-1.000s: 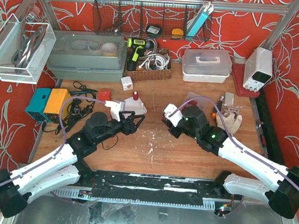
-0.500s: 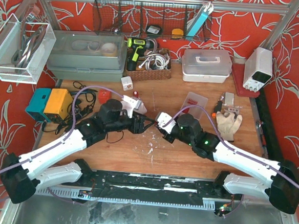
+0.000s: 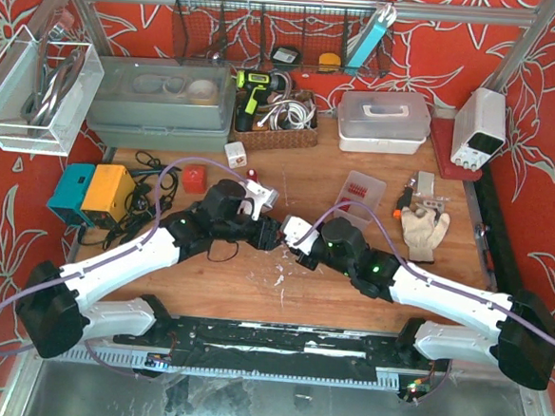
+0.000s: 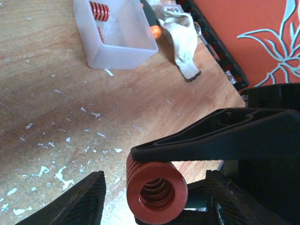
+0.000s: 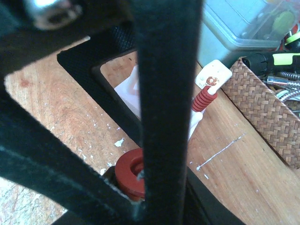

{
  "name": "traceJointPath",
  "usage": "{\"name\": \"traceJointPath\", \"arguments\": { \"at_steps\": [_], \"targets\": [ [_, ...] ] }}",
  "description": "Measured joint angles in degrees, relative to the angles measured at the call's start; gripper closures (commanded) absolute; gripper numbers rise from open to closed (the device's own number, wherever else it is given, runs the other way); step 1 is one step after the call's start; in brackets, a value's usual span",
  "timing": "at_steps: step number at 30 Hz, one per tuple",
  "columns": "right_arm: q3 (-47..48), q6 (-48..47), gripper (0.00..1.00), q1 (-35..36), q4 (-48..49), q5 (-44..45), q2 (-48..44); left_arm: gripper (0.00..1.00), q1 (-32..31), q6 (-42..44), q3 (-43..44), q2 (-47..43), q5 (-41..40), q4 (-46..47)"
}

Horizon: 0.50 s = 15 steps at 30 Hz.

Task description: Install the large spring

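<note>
The large spring (image 4: 157,187), a thick red coil, is clamped end-on between the two black fingers (image 4: 215,136) of my right gripper (image 3: 290,243), above the table's middle. My left gripper (image 4: 157,201) stands open around the same spring, with a gap between the coil and each of its fingers (image 4: 79,201). In the right wrist view the spring (image 5: 126,173) shows partly behind my left gripper. Behind it stands a white fixture (image 5: 131,91) with a small red spring (image 5: 204,96) on a post. From above, the left gripper (image 3: 270,234) meets the right one nose to nose.
A clear tray (image 4: 117,33) with small red springs lies at the right rear, beside a pale glove (image 3: 424,228). An orange and teal box (image 3: 90,193) and black cables (image 3: 155,195) sit at the left. A wicker basket (image 3: 279,122) and bins line the back.
Both arms have swung inward and now meet at the table's middle. The left gripper's jaws have narrowed somewhat around the spring that the right gripper keeps holding.
</note>
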Motion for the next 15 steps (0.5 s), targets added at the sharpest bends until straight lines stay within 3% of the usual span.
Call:
{"name": "traceJointPath", "arguments": {
  "at_steps": [7,15],
  "targets": [
    [-0.2,-1.4,1.0,1.3,0.1,1.9,1.0,0.55,0.0,0.5,0.4,1.9,1.9,-0.2],
    [-0.3,-2.3,0.96,1.9,0.0,3.7,1.7,0.87,0.4,0.4,0.1,2.5,2.2,-0.6]
  ]
}}
